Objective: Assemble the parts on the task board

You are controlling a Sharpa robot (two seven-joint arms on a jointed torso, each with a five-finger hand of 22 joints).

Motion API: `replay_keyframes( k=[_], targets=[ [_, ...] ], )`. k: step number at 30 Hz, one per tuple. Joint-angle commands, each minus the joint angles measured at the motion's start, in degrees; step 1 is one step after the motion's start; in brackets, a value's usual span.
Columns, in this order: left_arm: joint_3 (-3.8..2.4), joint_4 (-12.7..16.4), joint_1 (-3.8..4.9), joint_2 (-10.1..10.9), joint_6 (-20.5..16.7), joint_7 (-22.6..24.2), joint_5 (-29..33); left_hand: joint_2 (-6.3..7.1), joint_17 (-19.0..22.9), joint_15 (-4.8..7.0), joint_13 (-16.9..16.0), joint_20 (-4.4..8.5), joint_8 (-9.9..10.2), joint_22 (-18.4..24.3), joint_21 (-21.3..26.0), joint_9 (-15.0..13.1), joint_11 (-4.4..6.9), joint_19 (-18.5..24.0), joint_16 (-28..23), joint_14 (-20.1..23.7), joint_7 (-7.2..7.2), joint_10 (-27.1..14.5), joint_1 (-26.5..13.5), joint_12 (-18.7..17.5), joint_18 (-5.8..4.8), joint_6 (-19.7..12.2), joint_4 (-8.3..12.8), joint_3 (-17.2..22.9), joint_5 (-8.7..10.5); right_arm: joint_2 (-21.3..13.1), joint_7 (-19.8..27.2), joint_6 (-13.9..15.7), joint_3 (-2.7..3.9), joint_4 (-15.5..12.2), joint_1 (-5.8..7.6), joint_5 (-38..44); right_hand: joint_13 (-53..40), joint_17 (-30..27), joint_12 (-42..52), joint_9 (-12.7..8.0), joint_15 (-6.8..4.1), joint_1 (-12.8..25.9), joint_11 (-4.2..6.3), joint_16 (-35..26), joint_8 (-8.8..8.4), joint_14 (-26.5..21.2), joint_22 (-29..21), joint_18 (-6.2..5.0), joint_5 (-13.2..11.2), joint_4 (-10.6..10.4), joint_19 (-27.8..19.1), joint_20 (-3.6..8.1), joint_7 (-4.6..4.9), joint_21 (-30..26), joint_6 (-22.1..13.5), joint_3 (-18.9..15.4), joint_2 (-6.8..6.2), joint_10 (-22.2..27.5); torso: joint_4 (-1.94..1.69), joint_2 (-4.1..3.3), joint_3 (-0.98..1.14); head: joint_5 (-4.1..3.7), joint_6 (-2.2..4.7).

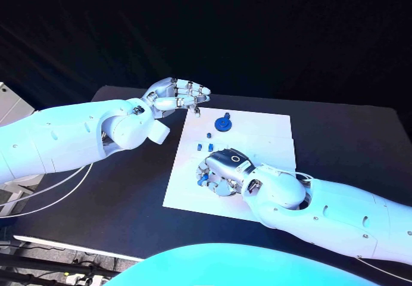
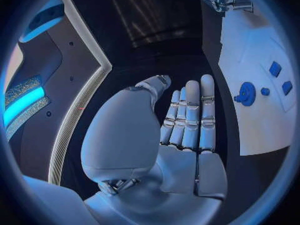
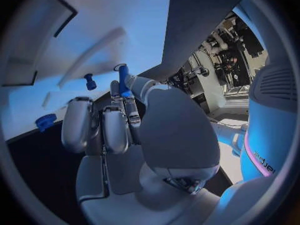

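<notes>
Small, stiff, blue peg [image 3: 124, 80] pinched upright in right hand [image 1: 221, 171] fingers over task board [image 1: 258, 140] — likely slippery, best gripped mid-shaft — left hand [image 1: 176, 94] empty, fingers loosely apart.

You won't find any words or numbers you can read on the task board [image 1: 258, 143], the parts [image 1: 222, 123] or the hands. In the right wrist view there is some small dark writing at the rim (too bent and tiny to read).
</notes>
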State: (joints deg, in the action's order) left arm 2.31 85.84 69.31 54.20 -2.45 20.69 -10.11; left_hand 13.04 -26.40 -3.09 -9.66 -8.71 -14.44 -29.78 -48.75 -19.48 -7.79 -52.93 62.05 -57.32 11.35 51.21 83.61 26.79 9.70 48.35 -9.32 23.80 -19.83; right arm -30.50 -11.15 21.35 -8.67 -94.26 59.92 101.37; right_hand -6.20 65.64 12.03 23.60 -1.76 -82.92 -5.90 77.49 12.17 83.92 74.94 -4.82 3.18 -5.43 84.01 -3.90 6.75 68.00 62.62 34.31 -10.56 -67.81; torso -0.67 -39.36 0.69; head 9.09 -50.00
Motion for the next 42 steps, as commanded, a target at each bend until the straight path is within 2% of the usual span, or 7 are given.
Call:
replay_keyframes(
  k=[1, 7, 12, 21, 36, 39, 42],
  targets=[
    [-0.03, 0.1, 0.01, -0.1, 1.0, 0.3, 0.4, -0.52, 0.1, -0.32, 0.1, 0.03, -0.4, 0.1, 0.3, -0.1, 0.07, -0.4, -0.2, -0.1, -0.08, 0.4, 0.2, -0.3, 0.85, 0.3, 0.2, -0.1, 0.37, -0.1, -1.5, -1.0, -0.14, 0.2, -0.19, 1.6, -1.4, 0.1, 0.2, 0.0, -0.29, 0.0, 3.30, 0.2, 0.26, 1.6, 5.3, 0.92, 0.2, 3.1, 2.1, 0.44, 0.06, 0.0, 0.1, 2.6, 0.65, -3.6, -0.09, -0.02, 0.00, -0.03, 0.00],
    [-0.03, 0.1, 0.01, 0.0, 0.9, 0.3, 0.4, -0.52, 0.1, -0.32, 0.1, 0.03, -0.4, 0.1, 0.3, -0.1, 0.07, -0.4, -0.2, -0.1, -0.08, 0.4, 0.2, -0.3, 0.85, 0.3, 0.2, -0.1, 0.37, -0.3, -1.6, -0.7, -0.13, -0.1, -0.21, 1.9, -1.4, 0.1, 0.2, 0.0, -0.29, 0.0, 3.30, 0.2, 0.26, 1.6, 5.3, 0.92, 0.2, 3.1, 2.1, 0.44, 0.06, 0.0, 0.1, 2.6, 0.65, -3.6, -0.06, -0.01, -0.07, 0.01, 0.00],
    [-0.03, 0.1, 0.01, 0.0, 0.8, 0.4, 0.4, -0.61, 0.1, -0.31, 0.1, 0.05, -0.4, 0.1, 0.3, -0.1, 0.08, -0.5, -0.3, -0.1, -0.09, 0.4, 0.2, -0.3, 0.85, 0.3, 0.2, -0.1, 0.36, -0.6, -2.2, -0.2, -0.13, -0.3, -0.22, 2.4, -1.4, 0.0, 0.2, 0.0, -0.30, 0.1, 3.31, 0.2, 0.30, 1.6, 5.3, 0.91, 0.2, 3.2, 2.1, 0.44, 0.06, 0.0, 0.2, 2.7, 0.65, -3.6, -0.13, -0.02, -0.04, 0.03, 0.00],
    [-0.03, 0.0, 0.00, 0.0, 0.8, 0.4, 0.4, -0.61, 0.1, -0.31, 0.1, 0.05, -0.4, 0.1, 0.3, -0.1, 0.08, -0.5, -0.3, -0.1, -0.09, 0.4, 0.2, -0.3, 0.85, 0.3, 0.2, -0.1, 0.36, -1.3, -2.9, 0.1, -0.09, -1.4, -0.19, 2.9, -1.5, 0.1, 0.1, 0.1, -0.30, 0.1, 3.31, 0.2, 0.31, 1.6, 5.4, 0.94, 0.2, 3.3, 2.1, 0.44, 0.05, 0.1, 0.2, 2.7, 0.66, -3.7, 0.01, 0.05, -0.08, 0.13, 0.00],
    [-0.03, 0.0, 0.00, -0.1, 0.7, 0.3, 0.4, -0.61, 0.1, -0.31, 0.1, 0.05, -0.4, 0.1, 0.3, -0.1, 0.08, -0.5, -0.3, -0.1, -0.09, 0.4, 0.2, -0.3, 0.85, 0.3, 0.2, -0.1, 0.36, -1.0, -3.1, -2.0, -0.04, -2.1, 0.09, 2.9, -1.5, -0.1, 0.0, 0.1, -0.29, 0.5, 3.29, 0.1, 0.33, 1.5, 5.3, 0.89, 0.2, 3.5, 2.1, 0.45, 0.07, -0.1, 0.1, 2.8, 0.59, -3.7, -0.08, -0.03, -0.10, -0.02, 0.00],
    [-0.03, 0.0, 0.00, -0.1, 0.7, 0.3, 0.4, -0.61, 0.1, -0.31, 0.1, 0.05, -0.4, 0.1, 0.3, -0.1, 0.08, -0.5, -0.3, -0.1, -0.09, 0.4, 0.2, -0.3, 0.85, 0.3, 0.2, -0.1, 0.36, -0.7, -3.0, -1.9, -0.04, -1.9, 0.21, 2.6, -1.6, -0.2, -0.8, 0.1, -0.06, 1.6, 3.02, 0.1, -0.15, 1.5, 5.3, 0.87, 0.2, 3.6, 2.0, 0.35, 0.31, -0.4, -0.9, 2.8, 0.47, -2.9, -0.09, -0.06, -0.11, 0.00, 0.00],
    [-0.03, 0.0, 0.01, -0.1, 0.7, 0.2, 0.4, -0.61, 0.1, -0.31, 0.1, 0.05, -0.4, 0.1, 0.3, -0.1, 0.08, -0.5, -0.3, -0.1, -0.09, 0.4, 0.2, -0.3, 0.85, 0.3, 0.2, -0.1, 0.36, -0.4, -2.8, -1.9, -0.04, -1.7, 0.35, 2.4, -1.4, -0.1, -2.1, -0.1, 0.40, 3.4, 2.49, 0.1, -1.13, 1.5, 5.3, 0.88, 0.2, 3.4, 1.9, 0.03, 0.58, -0.6, -2.6, 2.3, -0.28, -1.4, -0.10, -0.02, -0.11, -0.02, 0.00]
  ],
)
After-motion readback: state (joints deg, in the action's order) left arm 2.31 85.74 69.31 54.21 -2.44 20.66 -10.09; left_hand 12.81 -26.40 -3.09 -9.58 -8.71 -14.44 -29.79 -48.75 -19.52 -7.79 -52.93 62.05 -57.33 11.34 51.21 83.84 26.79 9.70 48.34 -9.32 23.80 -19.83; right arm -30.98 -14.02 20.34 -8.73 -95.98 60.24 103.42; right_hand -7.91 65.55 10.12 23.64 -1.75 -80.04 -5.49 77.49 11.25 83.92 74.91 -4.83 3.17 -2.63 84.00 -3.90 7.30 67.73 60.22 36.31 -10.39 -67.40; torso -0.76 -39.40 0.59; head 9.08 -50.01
